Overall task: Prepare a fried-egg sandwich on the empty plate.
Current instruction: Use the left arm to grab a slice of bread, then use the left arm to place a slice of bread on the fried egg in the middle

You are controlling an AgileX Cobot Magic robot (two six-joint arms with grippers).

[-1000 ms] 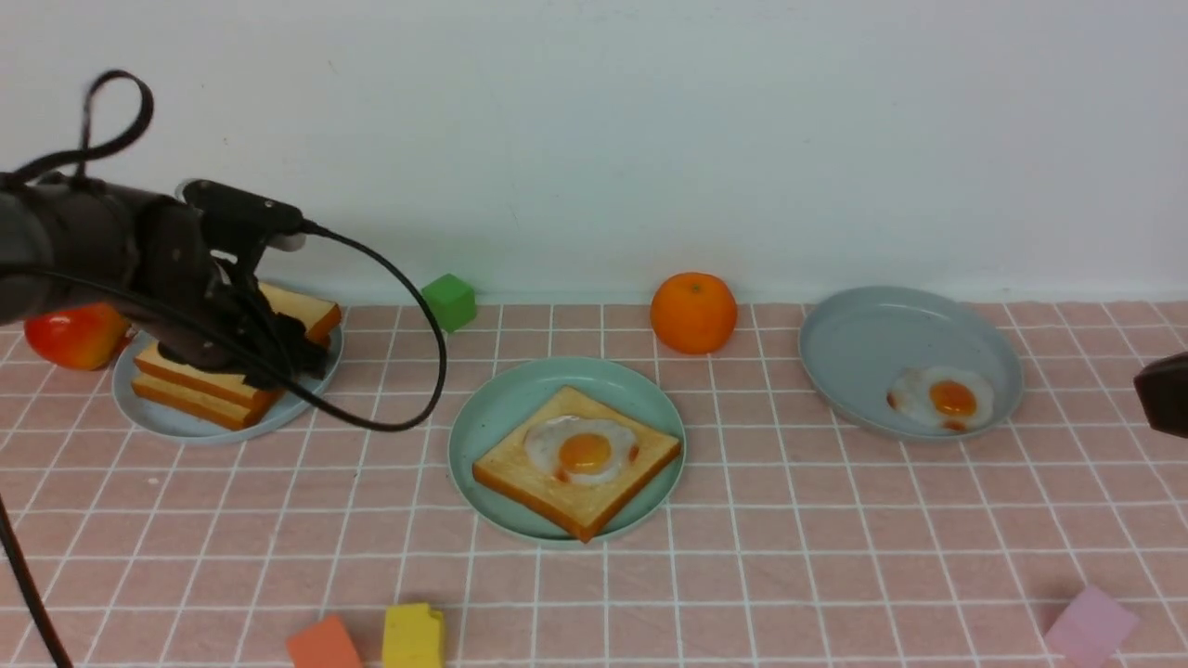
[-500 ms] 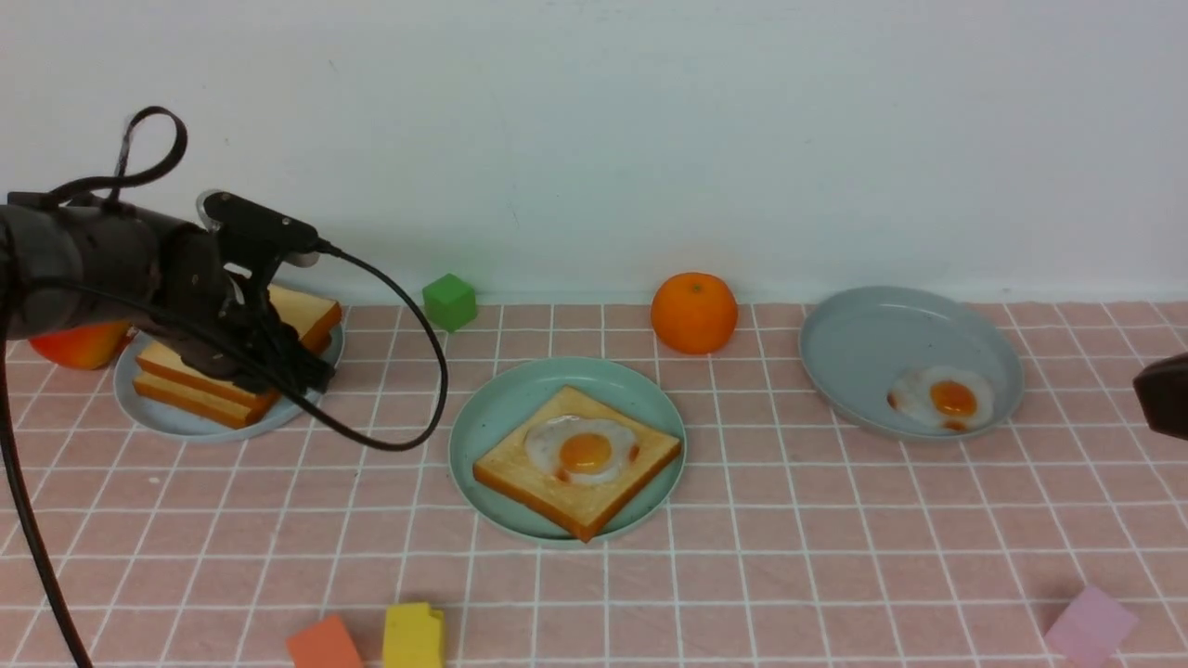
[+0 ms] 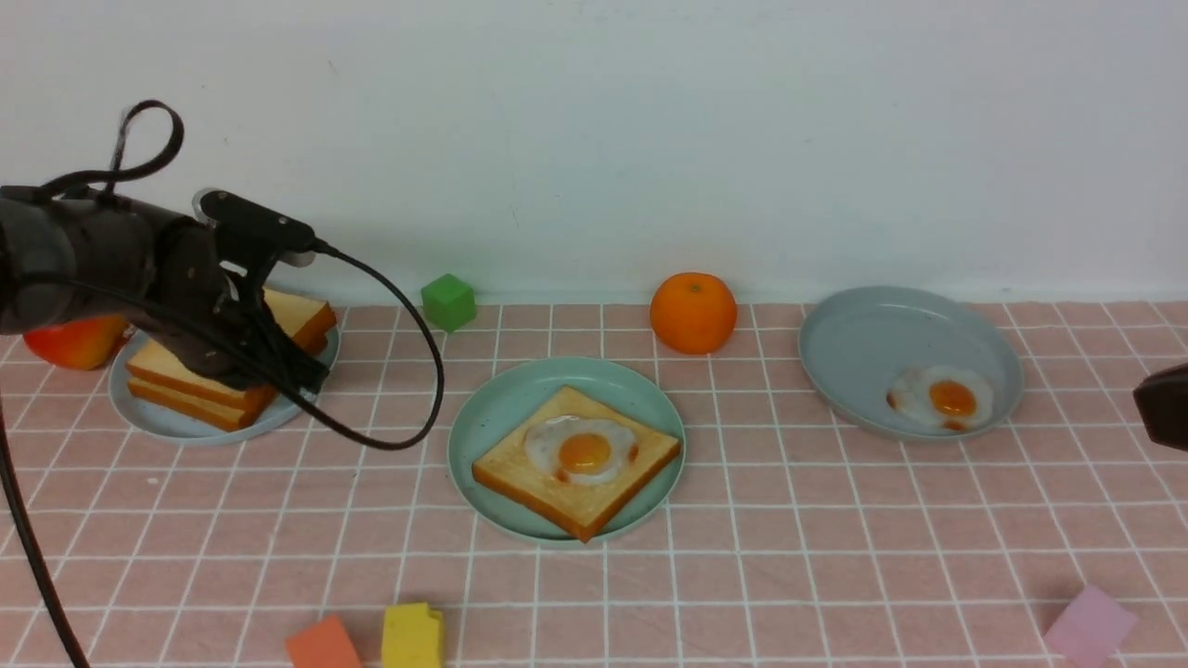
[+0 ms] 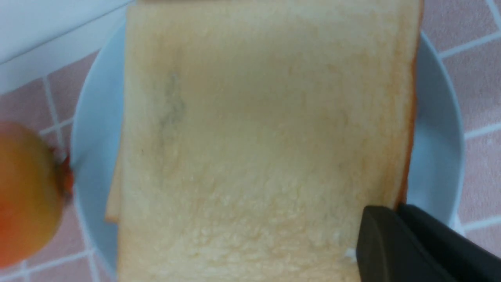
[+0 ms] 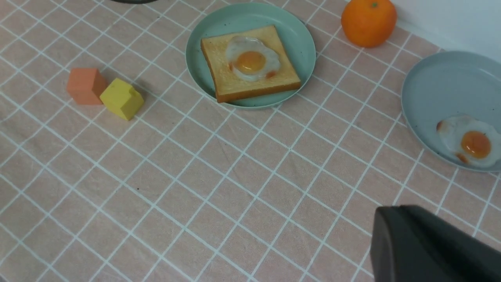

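The mint-green plate (image 3: 501, 390) sits mid-table and holds one toast slice (image 3: 538, 482) with a fried egg (image 3: 585, 450) on top; plate (image 5: 301, 35), toast (image 5: 235, 86) and egg (image 5: 250, 60) also show in the right wrist view. My left gripper (image 3: 288, 371) is at a toast stack on a pale blue plate (image 3: 167, 425), shut on the corner of the tilted top slice (image 3: 302, 315). In the left wrist view this slice (image 4: 254, 137) fills the frame, with the gripper (image 4: 395, 209) at its crust. My right gripper (image 3: 1165, 404) hangs shut and empty at the right edge.
A grey-blue dish (image 3: 872, 334) at the back right holds a lone egg (image 3: 942, 399). An orange (image 3: 693, 313) and a green cube (image 3: 448, 301) stand by the wall. A red-yellow fruit (image 3: 74, 339) lies left of the stack. Yellow (image 3: 413, 635), orange (image 3: 323, 645) and pink (image 3: 1091, 623) blocks lie near the front.
My left gripper shifted slightly at the toast stack. The stack and its plate barely moved. The right arm has not moved.
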